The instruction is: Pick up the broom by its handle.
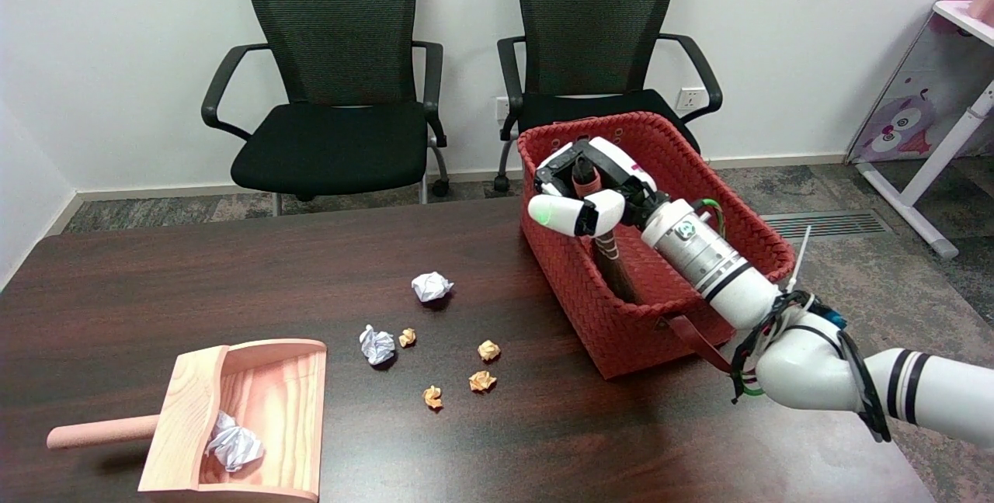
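The broom (613, 266) stands upright inside the red woven basket (590, 309), its dark bristles down and its reddish-brown handle pointing up. My right hand (588, 187) is above the basket and wraps its fingers around the top of the handle (583, 171). The handle's tip shows between the fingers. The lower part of the broom is partly hidden by the basket wall.
A wooden dustpan (256, 418) with one white paper ball lies at the table's near left. Several crumpled white and orange paper balls (432, 286) are scattered mid-table. Two black office chairs (334, 84) stand behind the table. The table's right edge runs under my arm.
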Robot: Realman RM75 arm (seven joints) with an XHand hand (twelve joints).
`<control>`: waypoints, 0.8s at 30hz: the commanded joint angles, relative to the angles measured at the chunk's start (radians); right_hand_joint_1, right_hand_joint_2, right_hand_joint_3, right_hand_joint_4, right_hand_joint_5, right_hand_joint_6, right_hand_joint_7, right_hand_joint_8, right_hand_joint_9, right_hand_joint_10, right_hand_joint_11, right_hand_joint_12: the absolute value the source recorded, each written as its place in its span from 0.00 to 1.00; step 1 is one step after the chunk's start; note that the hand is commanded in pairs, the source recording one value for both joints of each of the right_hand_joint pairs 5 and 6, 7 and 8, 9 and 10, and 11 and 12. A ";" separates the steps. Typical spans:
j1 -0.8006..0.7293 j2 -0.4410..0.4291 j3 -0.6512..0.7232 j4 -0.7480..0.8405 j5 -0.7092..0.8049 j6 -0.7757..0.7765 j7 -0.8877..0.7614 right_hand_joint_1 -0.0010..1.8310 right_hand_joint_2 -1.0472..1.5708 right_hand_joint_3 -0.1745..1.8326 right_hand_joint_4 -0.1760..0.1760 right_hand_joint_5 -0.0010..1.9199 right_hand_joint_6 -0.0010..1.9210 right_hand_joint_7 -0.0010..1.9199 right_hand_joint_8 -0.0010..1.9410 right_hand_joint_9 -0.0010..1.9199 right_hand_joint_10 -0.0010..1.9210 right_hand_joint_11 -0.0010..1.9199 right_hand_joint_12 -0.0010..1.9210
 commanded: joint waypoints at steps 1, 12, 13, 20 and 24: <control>0.007 -0.001 0.009 0.010 0.007 -0.001 0.001 0.48 0.43 0.69 0.53 0.92 0.92 0.92 0.91 1.00 1.00 1.00 1.00; 0.021 -0.001 0.009 0.021 0.017 0.000 0.001 0.48 0.42 0.70 0.54 1.00 1.00 1.00 0.99 1.00 1.00 1.00 1.00; 0.022 -0.001 0.009 0.020 0.026 0.000 0.001 0.48 0.43 0.70 0.52 1.00 1.00 1.00 0.99 1.00 1.00 1.00 1.00; 0.032 -0.001 0.028 -0.010 0.046 0.014 0.000 0.49 0.48 0.66 0.50 1.00 1.00 1.00 0.99 1.00 1.00 1.00 1.00; 0.029 0.000 0.068 -0.039 0.046 0.014 -0.003 0.51 0.57 0.57 0.52 1.00 1.00 1.00 0.99 1.00 1.00 1.00 1.00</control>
